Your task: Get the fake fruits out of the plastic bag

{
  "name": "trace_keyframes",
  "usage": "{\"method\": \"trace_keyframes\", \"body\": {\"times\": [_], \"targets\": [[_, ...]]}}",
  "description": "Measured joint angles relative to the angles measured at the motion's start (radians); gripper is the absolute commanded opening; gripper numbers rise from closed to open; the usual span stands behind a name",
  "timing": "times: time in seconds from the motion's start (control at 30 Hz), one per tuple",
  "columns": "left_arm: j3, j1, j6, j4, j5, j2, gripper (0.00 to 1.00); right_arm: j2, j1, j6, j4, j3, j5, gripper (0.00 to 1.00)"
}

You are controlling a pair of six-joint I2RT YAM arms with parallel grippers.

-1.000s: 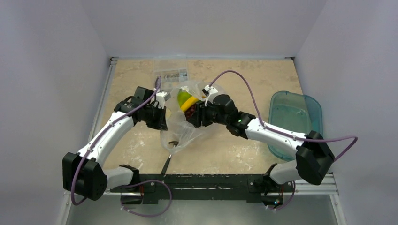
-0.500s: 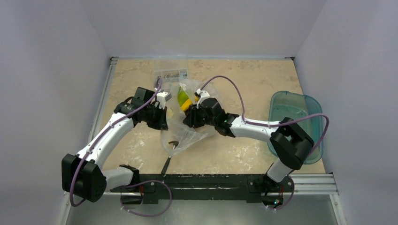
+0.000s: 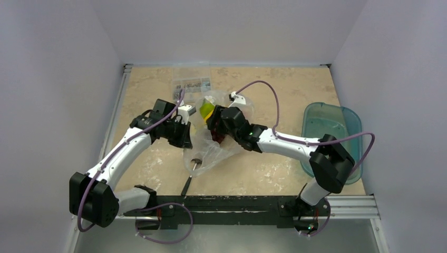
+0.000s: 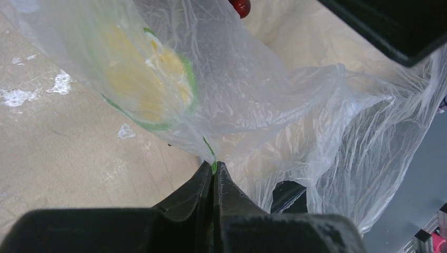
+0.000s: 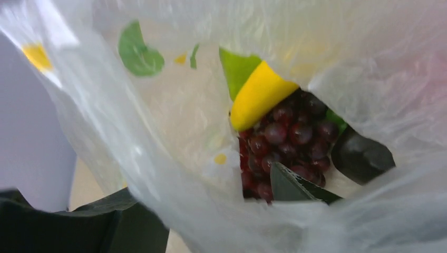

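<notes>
The plastic bag (image 3: 211, 150) lies crumpled mid-table, its mouth held up between my two grippers. My left gripper (image 3: 184, 129) is shut on the bag's rim, the film pinched between its closed fingertips (image 4: 213, 169). My right gripper (image 3: 216, 124) is open at the bag's mouth. One finger (image 5: 295, 187) is inside the bag and the other (image 5: 100, 221) is outside its wall. Inside lie a yellow banana (image 5: 258, 95), a dark red grape bunch (image 5: 284, 142), a dark plum (image 5: 363, 155) and a green fruit (image 5: 237, 68). A red fruit (image 4: 240, 6) shows at the top edge.
A hammer (image 3: 190, 176) lies at the bag's near end, its handle pointing toward the arm bases. A clear packet of small parts (image 3: 192, 84) lies behind the bag. A teal tub (image 3: 332, 137) stands at the right edge of the table.
My right gripper has moved toward the back of the table and deeper into the bag's mouth, its arm folding in. My left gripper has kept its hold on the bag's rim and shifted slightly.
</notes>
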State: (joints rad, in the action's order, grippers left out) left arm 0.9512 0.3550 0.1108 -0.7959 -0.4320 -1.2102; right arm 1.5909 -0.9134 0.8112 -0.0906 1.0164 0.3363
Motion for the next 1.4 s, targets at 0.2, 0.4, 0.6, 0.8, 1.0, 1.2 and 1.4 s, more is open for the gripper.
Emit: {"method": "trace_keyframes", "body": {"times": [0.2,0.4,0.6,0.8,1.0,1.2,1.4], "targets": [[0.0,0.01,0.0,0.011,-0.019,0.0,0.0,0.092,0.0,0.153,0.037,0.106,0.162,0.73],[0.0,0.021,0.0,0.019,-0.027,0.001,0.0,0.198,0.005,0.278,0.089,0.158,0.263,0.72],[0.0,0.028,0.0,0.023,-0.03,0.001,0.0,0.277,0.025,0.304,0.076,0.194,0.303,0.65],[0.0,0.034,0.0,0.025,-0.033,0.001,0.0,0.332,0.051,0.297,0.057,0.242,0.311,0.65],[0.0,0.043,-0.001,0.025,-0.033,0.001,0.0,0.362,0.06,0.284,0.009,0.261,0.311,0.55],[0.0,0.047,-0.002,0.025,-0.031,0.001,0.0,0.399,0.064,0.281,-0.01,0.285,0.301,0.34],[0.0,0.048,-0.003,0.024,-0.019,0.001,0.0,0.377,0.066,0.277,-0.01,0.277,0.269,0.13]]}}
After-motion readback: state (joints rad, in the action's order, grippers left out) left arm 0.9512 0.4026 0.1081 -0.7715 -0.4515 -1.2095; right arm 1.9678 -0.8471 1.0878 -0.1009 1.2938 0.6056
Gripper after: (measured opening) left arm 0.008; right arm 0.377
